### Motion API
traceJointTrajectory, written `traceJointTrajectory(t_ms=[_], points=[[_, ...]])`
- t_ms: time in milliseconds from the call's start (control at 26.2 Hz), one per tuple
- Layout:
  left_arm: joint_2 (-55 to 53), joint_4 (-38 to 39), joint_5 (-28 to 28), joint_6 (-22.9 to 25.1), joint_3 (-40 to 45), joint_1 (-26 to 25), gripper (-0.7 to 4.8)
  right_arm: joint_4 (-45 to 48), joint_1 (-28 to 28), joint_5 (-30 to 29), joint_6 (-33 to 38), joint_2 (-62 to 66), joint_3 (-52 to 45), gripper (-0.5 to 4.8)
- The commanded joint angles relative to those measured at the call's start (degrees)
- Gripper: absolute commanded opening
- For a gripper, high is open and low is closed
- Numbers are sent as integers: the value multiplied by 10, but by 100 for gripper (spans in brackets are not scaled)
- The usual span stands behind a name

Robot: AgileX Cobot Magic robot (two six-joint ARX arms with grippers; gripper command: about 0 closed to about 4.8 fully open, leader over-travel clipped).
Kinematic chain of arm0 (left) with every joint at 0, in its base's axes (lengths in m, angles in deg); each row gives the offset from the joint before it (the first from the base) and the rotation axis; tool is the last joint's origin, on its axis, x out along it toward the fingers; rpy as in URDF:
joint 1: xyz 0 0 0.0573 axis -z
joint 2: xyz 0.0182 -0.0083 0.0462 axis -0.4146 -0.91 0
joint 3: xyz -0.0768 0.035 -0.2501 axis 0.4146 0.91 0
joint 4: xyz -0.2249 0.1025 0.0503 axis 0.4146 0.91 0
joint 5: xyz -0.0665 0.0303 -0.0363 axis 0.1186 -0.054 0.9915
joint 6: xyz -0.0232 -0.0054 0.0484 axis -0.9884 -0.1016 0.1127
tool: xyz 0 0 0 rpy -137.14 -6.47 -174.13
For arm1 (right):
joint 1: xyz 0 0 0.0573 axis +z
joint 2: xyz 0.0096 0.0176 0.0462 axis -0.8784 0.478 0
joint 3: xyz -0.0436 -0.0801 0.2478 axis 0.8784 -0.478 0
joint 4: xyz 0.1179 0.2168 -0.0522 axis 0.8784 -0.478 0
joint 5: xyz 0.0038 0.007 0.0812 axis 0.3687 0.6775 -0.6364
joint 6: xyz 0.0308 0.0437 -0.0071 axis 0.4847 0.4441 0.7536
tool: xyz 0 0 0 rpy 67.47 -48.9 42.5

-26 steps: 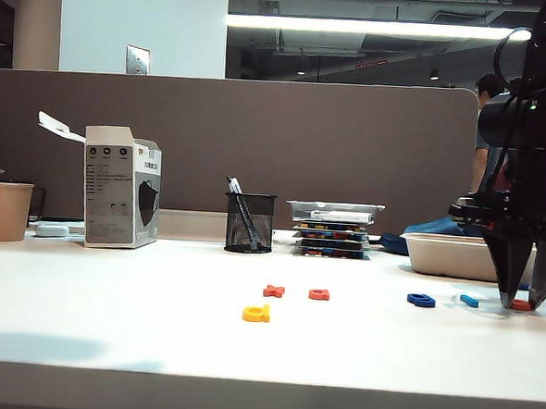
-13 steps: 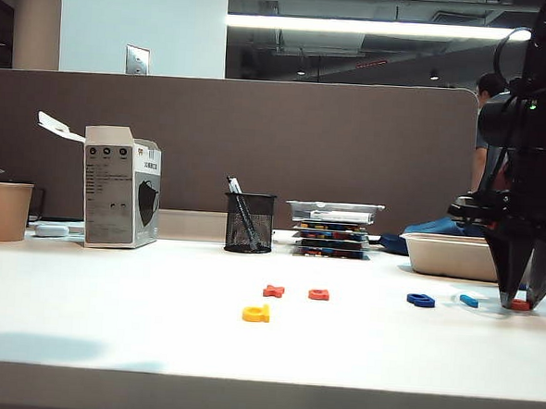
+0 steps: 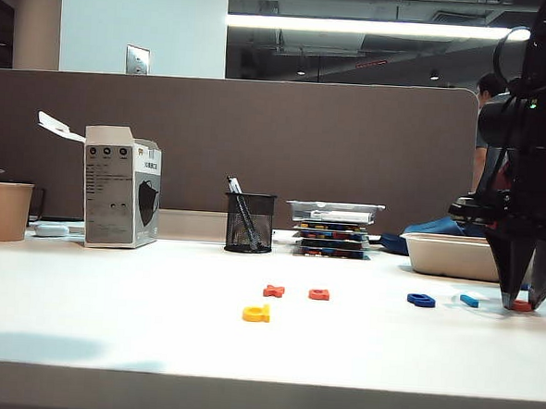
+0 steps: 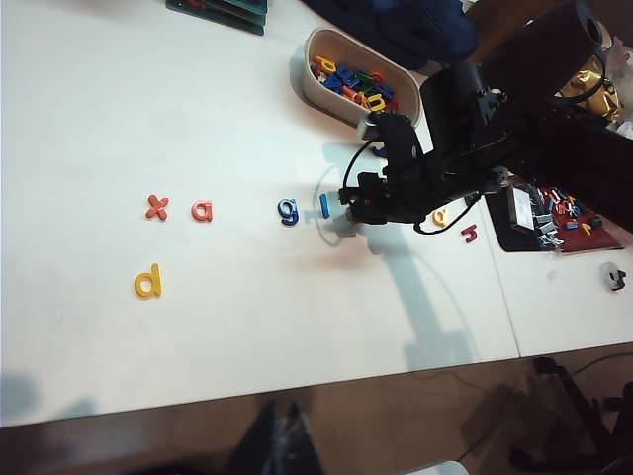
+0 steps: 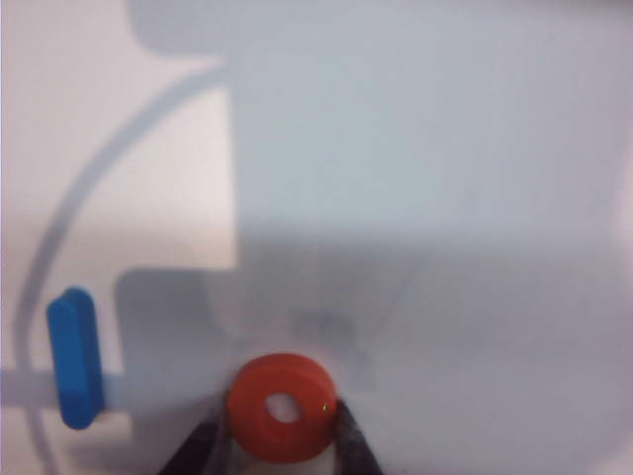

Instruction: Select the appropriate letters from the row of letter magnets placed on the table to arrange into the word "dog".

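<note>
Bright ceiling strip light (image 3: 376, 27) overhead; soft shadows on table (image 3: 108, 324); right wrist view blurry.

On the desk (image 4: 119, 119), the letter magnets read as x (image 4: 156, 206), a (image 4: 202, 210), g (image 4: 288, 211) and l (image 4: 324, 205) in a row, with d (image 4: 148, 282) below. Print on the white box (image 3: 121, 187) at left in the exterior view is too small to read.

Surface: white table (image 3: 109, 315).
Letter row: red-orange x (image 4: 156, 207), red-orange a (image 4: 202, 210), dark blue g (image 4: 288, 211), light blue bar (image 4: 324, 205), red ring (image 5: 283, 407).
Nearer front edge: yellow d (image 4: 148, 281).
Rear: paper cup (image 3: 6, 210), carton (image 3: 120, 187), mesh pen holder (image 3: 250, 223), white tray (image 3: 448, 255).
</note>
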Motion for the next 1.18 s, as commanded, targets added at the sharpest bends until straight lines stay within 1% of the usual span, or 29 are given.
traceJointTrajectory(t_ms=[38,191,267,381,496,610,953,1182], points=[[1,-1,-2,0,-1,-1,-5,0,0,-2,0,-18,2,103],[1,-1,-2,0,-1,-1,-5,1,0,-2,9,-44,2,103],[1,-1,-2,0,-2,-1,-5,-10,4,-2,35,-71,2,103],[1,-1,-2,0,-1,-1,-5,-27,15,-6,51,-90,2,103],[1,-1,-2,0,-2,-1,-5,-41,51,-7,63,-103,2,103],[1,-1,-2,0,-2,-1,-5,-49,84,-7,90,-103,2,103],[1,-1,-2,0,-1,-1,-5,-37,186,-6,205,-103,2,103],[1,-1,-2,0,-1,-1,-5,-15,236,-4,213,-102,0,103]])
